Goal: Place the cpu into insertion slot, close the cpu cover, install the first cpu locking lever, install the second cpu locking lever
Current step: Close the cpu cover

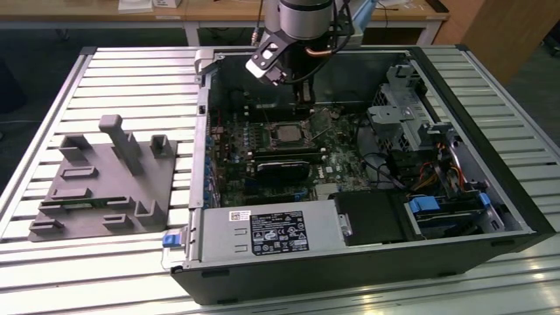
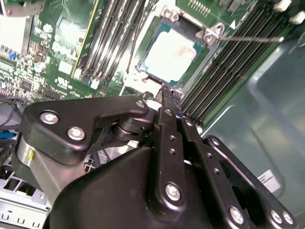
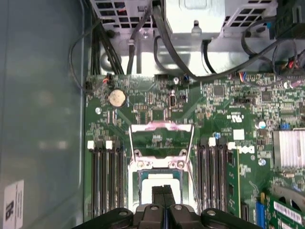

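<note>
1 cpu in insertion slot, cpu cover raised

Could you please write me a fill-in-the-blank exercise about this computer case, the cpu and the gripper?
1. The cpu lies in the insertion slot, and the cpu cover is ____, not closed over it.
2. The gripper, just above the cpu, is ____ rather than open.
3. The circuit board around the slot is ____ in colour.
4. The grey fixture lies at the exterior view's ____ of the computer case.

Missing words: open; shut; green; left.
</note>
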Motion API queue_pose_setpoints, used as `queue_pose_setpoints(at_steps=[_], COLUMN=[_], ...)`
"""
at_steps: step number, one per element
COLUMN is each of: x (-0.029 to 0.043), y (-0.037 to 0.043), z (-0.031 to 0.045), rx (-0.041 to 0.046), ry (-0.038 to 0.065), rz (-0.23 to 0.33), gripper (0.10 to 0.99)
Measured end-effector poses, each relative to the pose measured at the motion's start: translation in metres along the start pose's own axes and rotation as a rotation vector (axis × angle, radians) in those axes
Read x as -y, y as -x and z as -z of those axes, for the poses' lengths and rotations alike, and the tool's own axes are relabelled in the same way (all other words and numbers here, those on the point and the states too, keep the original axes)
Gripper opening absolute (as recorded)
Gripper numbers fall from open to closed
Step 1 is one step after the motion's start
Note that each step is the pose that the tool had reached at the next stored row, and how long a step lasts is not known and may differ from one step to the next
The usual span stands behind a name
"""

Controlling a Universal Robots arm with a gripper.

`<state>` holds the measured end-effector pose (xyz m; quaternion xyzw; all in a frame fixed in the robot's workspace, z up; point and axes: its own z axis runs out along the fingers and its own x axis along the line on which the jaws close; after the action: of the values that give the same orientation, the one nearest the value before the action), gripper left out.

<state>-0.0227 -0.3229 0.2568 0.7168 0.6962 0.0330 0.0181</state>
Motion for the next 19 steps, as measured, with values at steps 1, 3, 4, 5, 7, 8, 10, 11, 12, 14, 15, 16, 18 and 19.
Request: queue_pose_setpoints(at_steps=[1, 3, 4, 5, 7, 8, 10, 11, 12, 14, 15, 16, 18, 19], x=[-0.0017, -0.0042, -0.0042, -0.0042, -0.0043, -0.0044, -0.0046, -0.0046, -0.0046, -0.0046, -0.0047, -0.0052, -0.0072, -0.0089], y=[0.0, -0.0001, -0.0002, -0.0002, -0.0002, -0.0003, -0.0003, -0.0003, -0.0003, -0.0003, -0.0003, -0.0003, -0.0004, -0.0005], z=[-0.0001, -0.0003, -0.0003, -0.0002, 0.0012, 0.0025, 0.0043, 0.0043, 0.0043, 0.0043, 0.0044, 0.0044, 0.0043, 0.0041], rx=[0.0001, 0.0002, 0.0004, 0.0006, 0.0007, 0.0006, 0.0006, 0.0005, 0.0003, 0.0003, 0.0004, 0.0005, 0.0007, 0.0005], ry=[-0.001, -0.001, -0.001, -0.001, -0.002, -0.001, -0.001, -0.001, -0.001, -0.001, -0.001, -0.001, -0.002, -0.001], rz=[0.0, 0.0, 0.0, 0.0, 0.0, 0.0, 0.0, 0.0, 0.0, 0.0, 0.0, 0.0, 0.0, 0.0], gripper=[0.106, 0.106, 0.106, 0.106, 0.106, 0.106, 0.106, 0.106, 0.106, 0.106, 0.106, 0.106, 0.106, 0.106])
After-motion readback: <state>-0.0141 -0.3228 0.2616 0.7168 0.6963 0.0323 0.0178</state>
